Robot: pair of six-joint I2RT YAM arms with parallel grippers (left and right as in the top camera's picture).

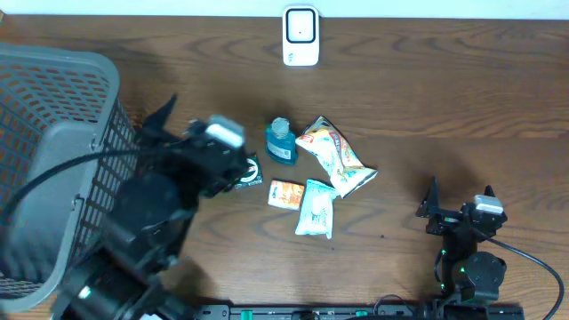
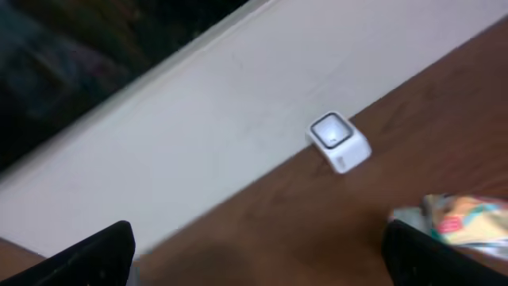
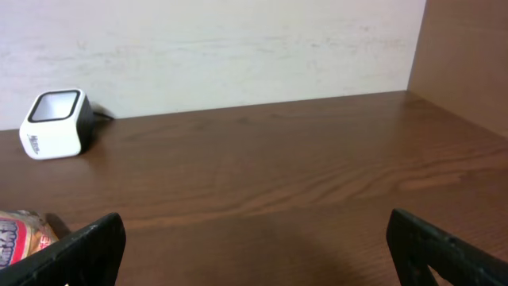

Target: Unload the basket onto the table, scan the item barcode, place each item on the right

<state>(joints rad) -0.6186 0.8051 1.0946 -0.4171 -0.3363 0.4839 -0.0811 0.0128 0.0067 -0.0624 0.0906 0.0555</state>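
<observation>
The white barcode scanner (image 1: pixel 300 36) stands at the table's far edge; it also shows as the scanner (image 2: pixel 340 141) and the scanner (image 3: pixel 55 123). Several items lie mid-table: a blue bottle (image 1: pixel 281 140), a colourful snack bag (image 1: pixel 333 157), an orange packet (image 1: pixel 286 194), a white-teal packet (image 1: pixel 315 208) and a small green item (image 1: pixel 250 171). My left gripper (image 1: pixel 209 140) hovers raised just left of them, open and empty (image 2: pixel 258 254), with the snack bag (image 2: pixel 464 222) at its right. My right gripper (image 1: pixel 460 191) sits low at the front right, open and empty (image 3: pixel 258 250).
A large grey mesh basket (image 1: pixel 53 160) fills the left side, close to the left arm. A white wall runs behind the scanner. Bare wooden table (image 1: pixel 444 98) lies between the items and the right arm.
</observation>
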